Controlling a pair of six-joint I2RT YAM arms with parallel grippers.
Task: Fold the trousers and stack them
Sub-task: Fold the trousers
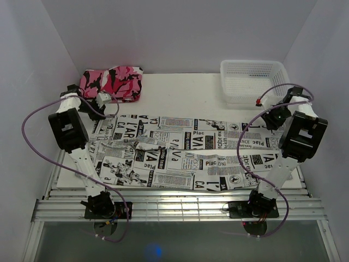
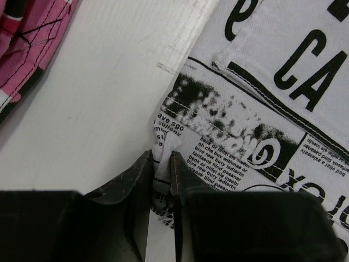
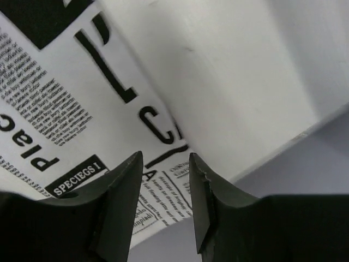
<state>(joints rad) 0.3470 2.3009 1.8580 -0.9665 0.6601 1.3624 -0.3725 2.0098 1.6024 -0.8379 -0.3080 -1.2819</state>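
Pinching a bunched corner of the trousers [image 2: 245,131], the left gripper [image 2: 160,162] holds its jaws closed on the cloth. The right gripper [image 3: 162,164] straddles the opposite hem, jaws part-way apart — whether they bite cloth I cannot tell. Between them the trousers lie spread lengthwise across the table [image 1: 185,90] — camouflage garment [image 1: 112,82] far-left, white basket [image 1: 253,82] far-right.

trousers [image 1: 180,158]: matt woven cloth w/ stitched seams; table [image 1: 180,93] smooth matt; basket [image 1: 240,82] plastic mesh
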